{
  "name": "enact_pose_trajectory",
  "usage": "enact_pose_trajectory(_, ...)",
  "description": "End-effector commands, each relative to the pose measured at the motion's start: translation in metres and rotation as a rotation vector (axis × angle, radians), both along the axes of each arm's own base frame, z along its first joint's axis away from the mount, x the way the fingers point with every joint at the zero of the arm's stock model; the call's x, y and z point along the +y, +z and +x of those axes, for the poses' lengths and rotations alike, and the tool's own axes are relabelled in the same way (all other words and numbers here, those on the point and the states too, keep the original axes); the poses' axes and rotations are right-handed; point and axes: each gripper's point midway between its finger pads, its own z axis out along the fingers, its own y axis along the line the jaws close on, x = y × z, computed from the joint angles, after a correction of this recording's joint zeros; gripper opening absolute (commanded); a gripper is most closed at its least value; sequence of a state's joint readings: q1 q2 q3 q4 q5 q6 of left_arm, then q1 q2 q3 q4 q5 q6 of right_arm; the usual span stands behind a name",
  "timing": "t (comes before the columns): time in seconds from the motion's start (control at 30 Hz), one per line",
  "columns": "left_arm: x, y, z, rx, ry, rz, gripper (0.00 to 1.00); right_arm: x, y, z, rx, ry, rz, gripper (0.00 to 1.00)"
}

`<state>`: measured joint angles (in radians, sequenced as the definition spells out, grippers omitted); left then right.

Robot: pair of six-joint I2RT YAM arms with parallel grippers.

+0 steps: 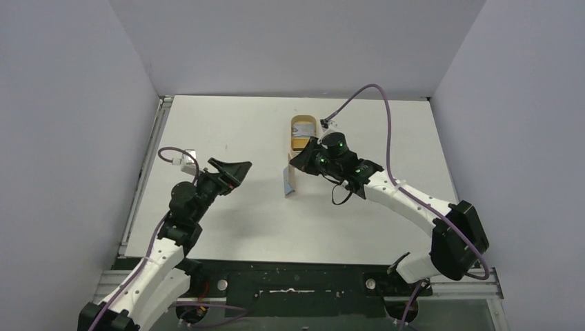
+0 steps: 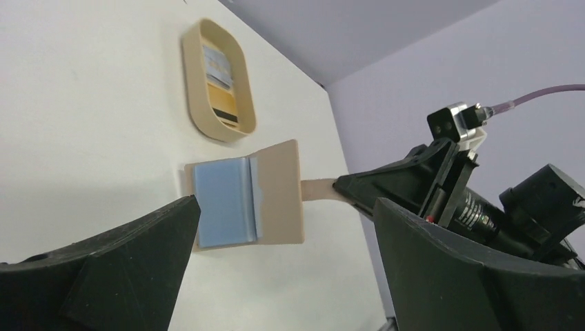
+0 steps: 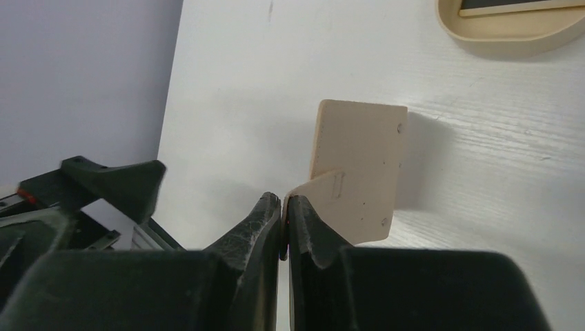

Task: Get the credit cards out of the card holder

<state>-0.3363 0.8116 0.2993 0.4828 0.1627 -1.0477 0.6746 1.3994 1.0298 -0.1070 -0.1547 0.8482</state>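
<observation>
While the right gripper (image 3: 285, 210) clamps the card holder (image 2: 279, 189) by its strap, blue pocket inside, left gripper (image 1: 233, 169) spread wide, touching neither.

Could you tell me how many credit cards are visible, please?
2: a bluish card and a yellow card in the oval dish; others may be hidden.

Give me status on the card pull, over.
Left end effector open, off the holder. Right end effector shut on strap. Holder open, blue pocket inside. Nothing blocking.
</observation>
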Motion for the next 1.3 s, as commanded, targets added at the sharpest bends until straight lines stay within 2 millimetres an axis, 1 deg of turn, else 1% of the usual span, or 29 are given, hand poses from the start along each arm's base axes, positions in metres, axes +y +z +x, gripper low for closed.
enact_pose_trajectory(0.0, 0.047, -0.017, -0.001, 0.089, 0.189, 0.253, 0.97, 0.026, 0.028, 0.008, -0.095, 0.016, 0.120, 0.00)
enact_pose_trajectory(0.07, 0.049, -0.019, -0.001, 0.114, 0.179, 0.268, 0.97, 0.016, 0.012, 0.010, -0.074, -0.011, 0.100, 0.00)
enact_pose_trajectory(0.13, 0.043, -0.027, 0.002, 0.166, 0.137, 0.270, 0.97, 0.000, -0.009, 0.010, -0.049, -0.041, 0.065, 0.00)
enact_pose_trajectory(0.23, 0.027, -0.044, 0.007, 0.232, 0.049, 0.273, 0.97, -0.032, -0.047, 0.008, -0.004, -0.094, 0.001, 0.00)
enact_pose_trajectory(0.37, 0.011, -0.051, 0.016, 0.231, -0.029, 0.263, 0.97, -0.080, -0.105, 0.005, 0.102, -0.161, -0.049, 0.00)
enact_pose_trajectory(0.43, 0.009, -0.054, 0.018, 0.234, -0.040, 0.272, 0.97, -0.096, -0.129, 0.001, 0.155, -0.181, -0.071, 0.00)
enact_pose_trajectory(0.5, 0.008, -0.055, 0.020, 0.236, -0.045, 0.282, 0.97, -0.107, -0.146, -0.003, 0.188, -0.191, -0.092, 0.00)
enact_pose_trajectory(0.57, 0.008, -0.055, 0.021, 0.239, -0.051, 0.289, 0.97, -0.115, -0.154, -0.006, 0.199, -0.201, -0.114, 0.00)
enact_pose_trajectory(0.63, 0.006, -0.054, 0.021, 0.234, -0.063, 0.297, 0.97, -0.122, -0.157, -0.007, 0.201, -0.208, -0.149, 0.00)
enact_pose_trajectory(0.67, 0.005, -0.055, 0.020, 0.234, -0.070, 0.299, 0.97, -0.127, -0.156, -0.007, 0.197, -0.209, -0.175, 0.06)
enact_pose_trajectory(0.73, 0.003, -0.056, 0.019, 0.234, -0.087, 0.304, 0.97, -0.134, -0.157, -0.007, 0.196, -0.204, -0.228, 0.29)
enact_pose_trajectory(0.8, 0.001, -0.059, 0.018, 0.235, -0.103, 0.307, 0.97, -0.137, -0.158, -0.007, 0.197, -0.192, -0.247, 0.55)
enact_pose_trajectory(0.83, -0.001, -0.061, 0.017, 0.236, -0.114, 0.304, 0.97, -0.137, -0.160, -0.008, 0.199, -0.186, -0.249, 0.64)
enact_pose_trajectory(0.87, -0.003, -0.061, 0.016, 0.232, -0.126, 0.301, 0.97, -0.135, -0.161, -0.008, 0.200, -0.178, -0.243, 0.68)
enact_pose_trajectory(0.97, -0.012, -0.063, 0.012, 0.224, -0.180, 0.307, 0.97, -0.125, -0.166, -0.009, 0.204, -0.142, -0.191, 0.72)
enact_pose_trajectory(1.03, -0.025, -0.058, 0.008, 0.202, -0.237, 0.301, 0.97, -0.118, -0.170, -0.009, 0.204, -0.137, -0.149, 0.73)
enact_pose_trajectory(1.13, -0.043, -0.051, 0.005, 0.169, -0.301, 0.229, 0.97, -0.107, -0.172, -0.005, 0.178, -0.116, -0.074, 0.73)
enact_pose_trajectory(1.17, -0.053, -0.039, 0.002, 0.107, -0.358, 0.177, 0.97, -0.102, -0.170, -0.001, 0.163, -0.106, -0.046, 0.73)
enact_pose_trajectory(1.27, -0.073, -0.023, -0.009, -0.004, -0.493, 0.089, 0.97, -0.090, -0.171, 0.002, 0.157, -0.067, 0.013, 0.73)
